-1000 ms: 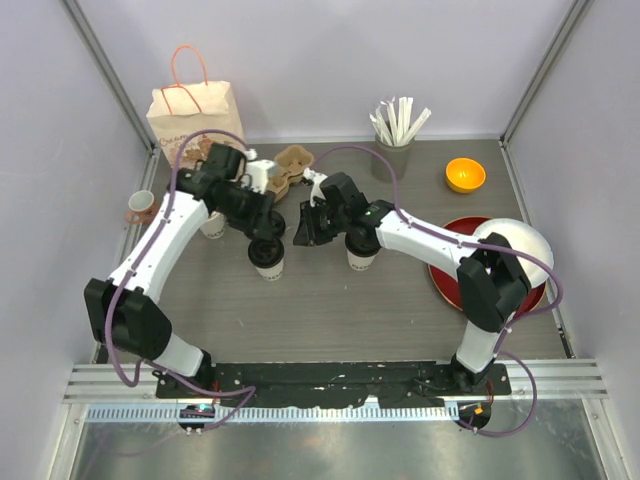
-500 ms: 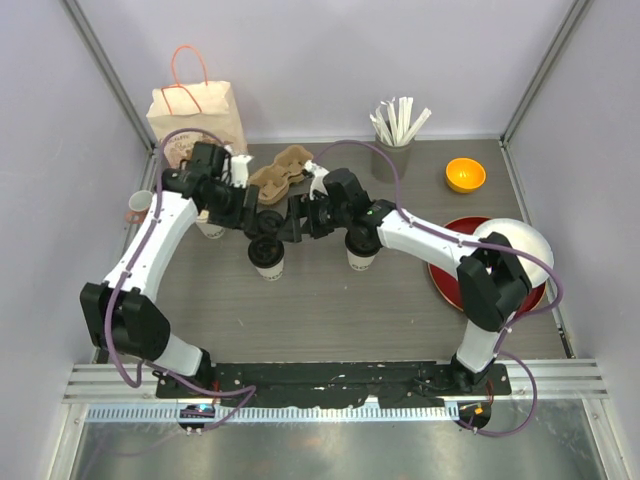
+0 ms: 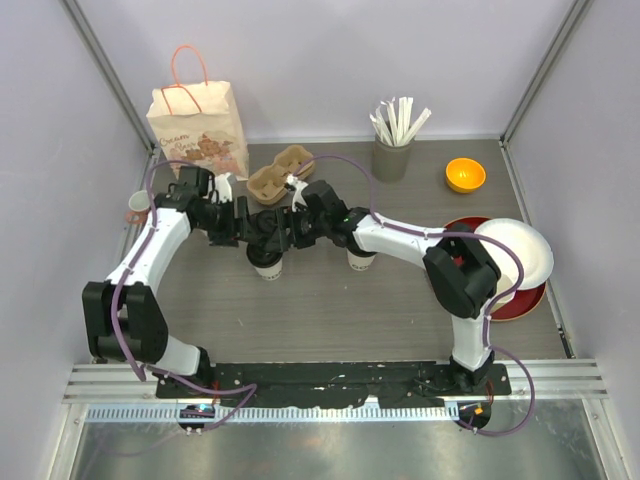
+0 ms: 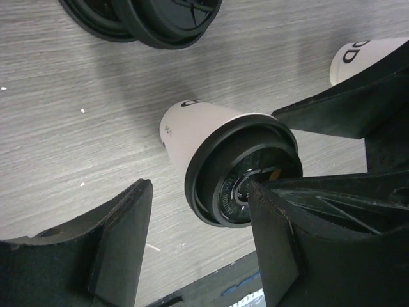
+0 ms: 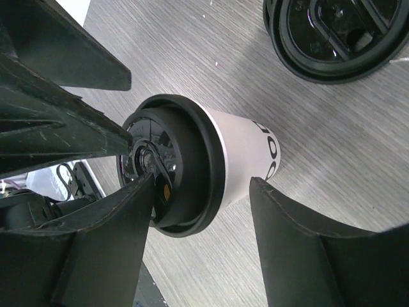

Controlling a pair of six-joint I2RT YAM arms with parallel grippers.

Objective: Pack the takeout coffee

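My left end effector (image 4: 199,185) has its two fingers apart, and so does my right end effector (image 5: 203,179). Neither one is squeezing anything. Both hang just over the takeout coffee (image 4: 192,125), one coming in from its left and one from its right, so close that they nearly bump.

The takeout coffee stands upright on the desk (image 3: 330,310). Its black lid (image 4: 243,173) is on top. In each wrist view one finger sits right at the lid's edge. I cannot tell if it touches.

A second cup (image 3: 360,258) stands to the right of the coffee, under my right arm. Some spare lids (image 4: 160,13) lie near the coffee. The brown cup tray (image 3: 280,172) is behind the coffee, on its far side from my bases. The paper bag (image 3: 200,120) is behind the coffee too, and more to the left.

I think the lid part is done, and the packing part comes now. Only one end effector should take the cup. The other should back off to make room. The grip should go on the white side, below the lid, and be soft so the paper does not squash. Then lift straight up and carry it back to the tray.
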